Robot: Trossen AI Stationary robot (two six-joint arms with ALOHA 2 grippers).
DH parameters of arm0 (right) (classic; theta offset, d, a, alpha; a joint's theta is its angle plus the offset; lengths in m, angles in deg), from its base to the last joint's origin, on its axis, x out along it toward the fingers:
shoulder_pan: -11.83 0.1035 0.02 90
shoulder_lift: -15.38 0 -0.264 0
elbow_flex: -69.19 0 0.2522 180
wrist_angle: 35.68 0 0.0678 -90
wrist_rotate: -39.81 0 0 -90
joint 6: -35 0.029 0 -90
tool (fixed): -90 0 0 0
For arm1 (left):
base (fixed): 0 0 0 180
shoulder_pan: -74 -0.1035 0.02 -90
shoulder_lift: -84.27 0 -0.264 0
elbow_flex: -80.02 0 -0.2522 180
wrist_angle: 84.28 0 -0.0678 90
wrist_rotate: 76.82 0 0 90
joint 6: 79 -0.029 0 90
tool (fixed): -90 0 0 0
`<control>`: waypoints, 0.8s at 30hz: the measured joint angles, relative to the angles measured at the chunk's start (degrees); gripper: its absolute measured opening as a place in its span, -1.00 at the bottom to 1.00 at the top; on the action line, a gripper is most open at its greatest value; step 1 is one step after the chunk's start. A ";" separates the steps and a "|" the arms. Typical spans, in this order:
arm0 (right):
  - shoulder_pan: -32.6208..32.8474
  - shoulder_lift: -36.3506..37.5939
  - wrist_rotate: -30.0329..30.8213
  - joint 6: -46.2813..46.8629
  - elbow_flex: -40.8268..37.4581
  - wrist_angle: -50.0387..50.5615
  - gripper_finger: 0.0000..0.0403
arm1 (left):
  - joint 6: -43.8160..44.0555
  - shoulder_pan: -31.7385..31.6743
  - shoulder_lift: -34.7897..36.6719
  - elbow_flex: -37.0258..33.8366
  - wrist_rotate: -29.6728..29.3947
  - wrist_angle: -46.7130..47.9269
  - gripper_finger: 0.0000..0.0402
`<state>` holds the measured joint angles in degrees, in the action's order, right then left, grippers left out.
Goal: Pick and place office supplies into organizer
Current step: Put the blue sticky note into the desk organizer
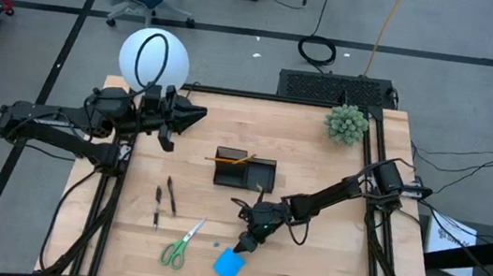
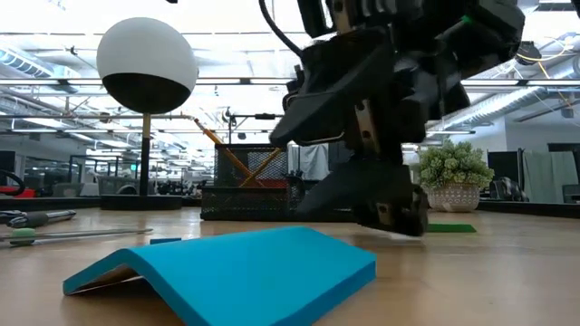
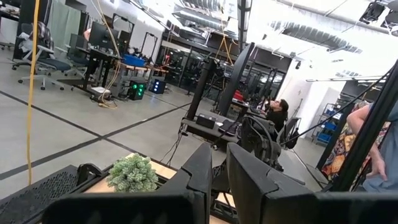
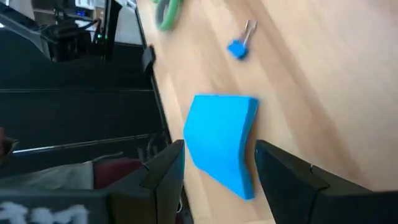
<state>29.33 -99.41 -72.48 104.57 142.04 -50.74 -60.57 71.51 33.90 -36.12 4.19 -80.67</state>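
Observation:
The blue square pad (image 1: pixel 229 266) lies near the table's front edge, bowed up in a hump (image 2: pixel 236 272). My right gripper (image 1: pixel 248 242) hovers open just above and beyond it. In the right wrist view its fingers (image 4: pixel 165 174) stand on either side of the pad (image 4: pixel 221 124) without touching it. The black organizer (image 1: pixel 244 171) sits mid-table with orange pencils (image 1: pixel 230 159) leaning in its taller section. Green-handled scissors (image 1: pixel 180 245) and two dark pens (image 1: pixel 163 201) lie to the pad's left. My left gripper (image 1: pixel 188 114) waits raised at the far left, shut and empty.
A small blue binder clip (image 4: pixel 238 46) lies between the scissors and the pad. A white globe lamp (image 1: pixel 152 59) stands at the far left corner and a green plant ball (image 1: pixel 346 124) at the far right. Bare wood shows to the right of the pad.

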 joint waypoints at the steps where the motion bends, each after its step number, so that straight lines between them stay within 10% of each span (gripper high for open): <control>1: -0.02 0.53 -0.03 -0.06 0.00 0.36 -0.08 | 1.04 -0.01 0.01 0.00 0.02 -0.01 -0.77; 12: -0.27 6.82 -0.28 -4.82 0.13 11.61 -0.08 | 38.00 -0.06 0.01 -0.01 0.30 -2.88 -0.77; 24: -2.78 18.19 -0.06 -13.73 -1.65 29.31 -0.08 | 39.15 9.28 -2.40 -0.03 36.97 4.13 -0.77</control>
<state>26.54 -81.21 -72.54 90.85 140.39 -21.43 -21.42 80.79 31.49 -36.15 41.16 -76.54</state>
